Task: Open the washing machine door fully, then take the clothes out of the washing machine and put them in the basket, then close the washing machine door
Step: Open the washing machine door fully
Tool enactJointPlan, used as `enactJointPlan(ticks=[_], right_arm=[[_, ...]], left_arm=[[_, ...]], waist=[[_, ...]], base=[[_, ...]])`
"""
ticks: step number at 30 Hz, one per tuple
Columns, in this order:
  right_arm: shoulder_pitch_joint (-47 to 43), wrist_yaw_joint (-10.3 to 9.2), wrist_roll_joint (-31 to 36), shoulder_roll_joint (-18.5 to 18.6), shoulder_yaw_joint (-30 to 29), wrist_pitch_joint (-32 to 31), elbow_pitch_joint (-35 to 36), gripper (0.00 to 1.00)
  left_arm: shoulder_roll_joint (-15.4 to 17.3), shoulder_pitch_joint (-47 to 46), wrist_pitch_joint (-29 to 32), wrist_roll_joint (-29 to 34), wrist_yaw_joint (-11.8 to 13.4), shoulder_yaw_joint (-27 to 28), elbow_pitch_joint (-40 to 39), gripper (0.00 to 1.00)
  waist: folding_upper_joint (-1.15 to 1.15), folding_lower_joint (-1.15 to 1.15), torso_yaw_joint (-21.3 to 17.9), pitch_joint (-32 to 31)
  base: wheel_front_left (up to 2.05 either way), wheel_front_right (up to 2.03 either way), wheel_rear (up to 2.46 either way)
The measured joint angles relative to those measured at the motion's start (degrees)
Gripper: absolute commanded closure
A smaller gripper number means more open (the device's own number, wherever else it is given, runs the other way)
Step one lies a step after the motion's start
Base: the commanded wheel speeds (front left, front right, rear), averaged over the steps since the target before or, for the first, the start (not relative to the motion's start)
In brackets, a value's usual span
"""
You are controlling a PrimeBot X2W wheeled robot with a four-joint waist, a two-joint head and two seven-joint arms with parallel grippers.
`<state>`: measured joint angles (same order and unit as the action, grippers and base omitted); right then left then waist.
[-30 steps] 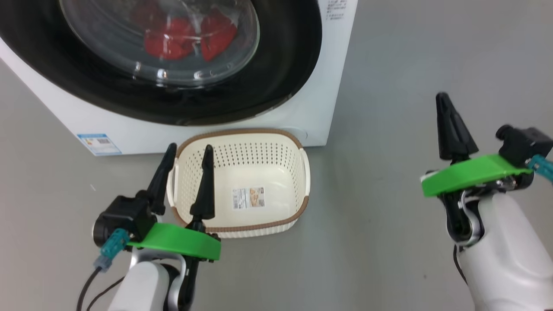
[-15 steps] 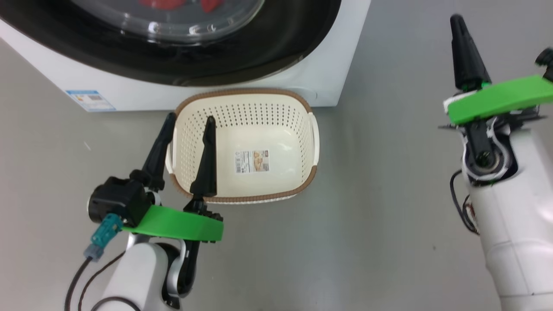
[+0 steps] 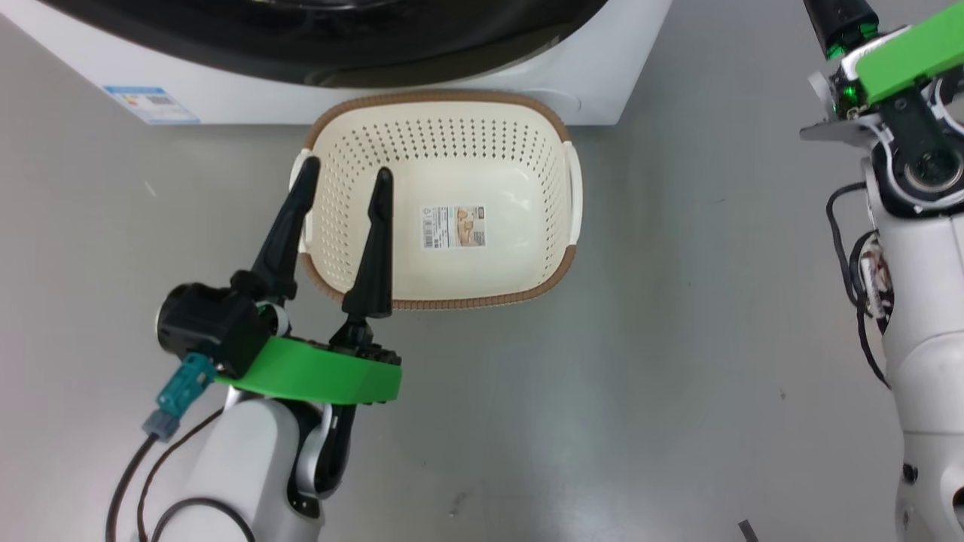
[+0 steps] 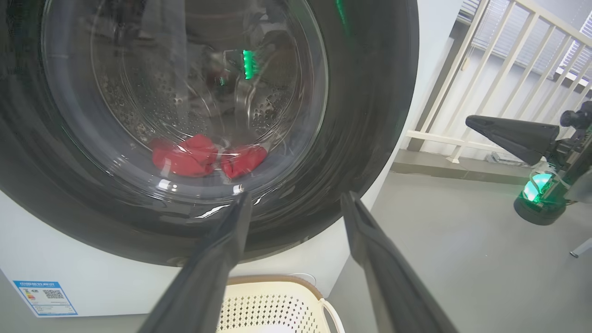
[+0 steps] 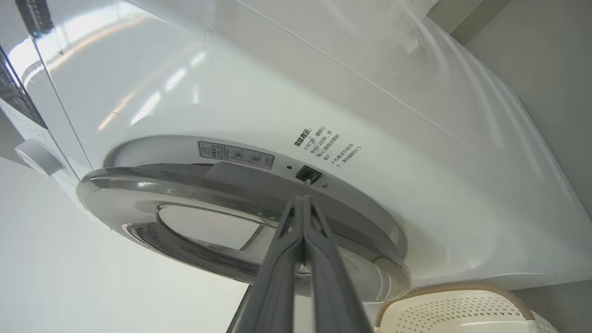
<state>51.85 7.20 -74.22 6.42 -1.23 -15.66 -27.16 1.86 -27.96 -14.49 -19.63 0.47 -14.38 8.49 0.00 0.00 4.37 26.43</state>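
Right, we have the left hand [image 3: 346, 169] hanging over the near-left corner of the basket [image 3: 452, 96], dark fingers spread wide with nothing between them. The basket sits on the grey floor [image 3: 678, 339], its far rim tight against the foot of the white washing machine [image 3: 595, 83], with a paper sticker [image 3: 453, 227] on its bare bottom. Left of it, low on the machine's front, we spot the small blue label [image 3: 151, 104].

From the left wrist we look straight at the washing machine door [image 4: 370, 115]: glossy black rim and bulging glass, lying over the port. Through the glass, the red clothes [image 4: 203, 155] rest at the bottom of the perforated drum.

Over on the right, the right hand [image 5: 303, 199] is up high, fingers pressed together into one point and gripping nothing. Its tip is aimed at the door's shiny right edge, close to a small black slot [image 5: 308, 174] in the machine's front; whether it touches, we cannot tell. Beyond it, a pale railing [image 4: 485, 69] lines the far right.
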Motion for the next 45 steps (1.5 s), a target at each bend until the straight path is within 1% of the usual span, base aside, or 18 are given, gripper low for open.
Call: enactJointPlan(ticks=[4, 11, 26, 36, 45], right_arm=[[3.1, 0.00, -2.9, 0.1, -0.6, -4.3, -1.9, 1.00], [8.3, 0.00, -5.5, 0.8, -1.9, -8.1, -3.8, 1.00], [16.7, 0.00, -4.8, 2.4, -1.1, -12.2, -8.0, 1.00], [21.2, 0.00, -4.8, 2.2, -0.7, -14.8, -11.6, 1.00], [22.3, -0.16, -4.8, 2.8, -0.1, -19.3, -12.5, 1.00]], left_arm=[[0.0, -0.8, 0.0, 0.0, 0.0, -0.4, -0.3, 0.00], [0.0, -1.8, -0.1, -0.1, 0.0, -0.8, -0.3, 0.00], [-0.1, -3.5, -0.1, -0.4, 0.0, -1.7, -2.1, 0.00], [-0.1, -3.7, -0.1, -0.6, 0.0, -2.4, -2.3, 0.00], [-0.1, -3.7, -0.1, -1.2, 0.0, -2.4, -2.2, 0.00]], waist=[[0.00, 0.00, 0.7, 1.6], [0.00, 0.00, 2.0, 4.0], [0.00, 0.00, 5.2, 8.0], [0.00, 0.00, 7.4, 9.2], [0.00, 0.00, 7.9, 9.1]], base=[[0.00, 0.00, 0.00], [0.00, 0.00, 0.00], [0.00, 0.00, 0.00], [0.00, 0.00, 0.00], [0.00, 0.00, 0.00]])
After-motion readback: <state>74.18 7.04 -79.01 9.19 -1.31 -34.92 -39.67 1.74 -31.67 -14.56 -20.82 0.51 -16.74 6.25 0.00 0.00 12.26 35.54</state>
